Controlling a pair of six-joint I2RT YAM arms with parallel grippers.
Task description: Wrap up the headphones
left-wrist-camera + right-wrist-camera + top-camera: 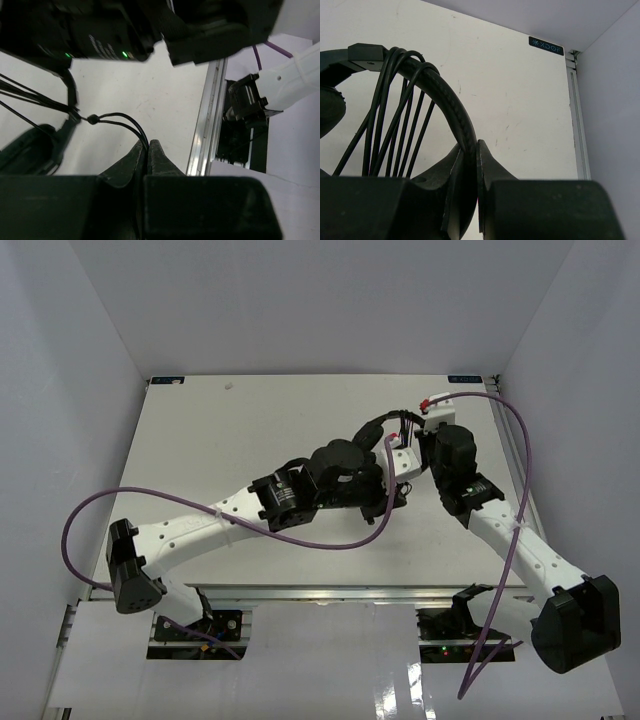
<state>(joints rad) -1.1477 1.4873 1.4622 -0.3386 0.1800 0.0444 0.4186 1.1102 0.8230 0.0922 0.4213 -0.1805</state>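
In the overhead view the left arm (200, 525) reaches from the near left corner of the table (250, 410) toward its middle, with a purple cable (90, 505) looping out beside it. The left jaws are clenched on the thin black cord (127, 120), which enters between their tips. From there the cord curves away over the table to a small bead (92, 119), where it meets further strands running off to the left. Just beside the bead, low on the left of the left wrist view, lies one dark earcup (30, 150), blurred. The headphones (374, 424) are held up above the table, right of its centre, between the two arms' ends and largely hidden by them from above. Only the arch and a few strands show there. In the right wrist view the headband (445, 100) arcs up and leftward from the right jaws, which are clamped on it near its lower end. Several turns of cord are wound over the band's top and fan downward beneath it. Part of the padded earcup (327, 107) shows at the left edge. The right arm (505, 535) comes in from the near right corner, with a second purple cable (520, 440) arching over it. A small XDOF label (546, 46) marks the far right corner of the table.
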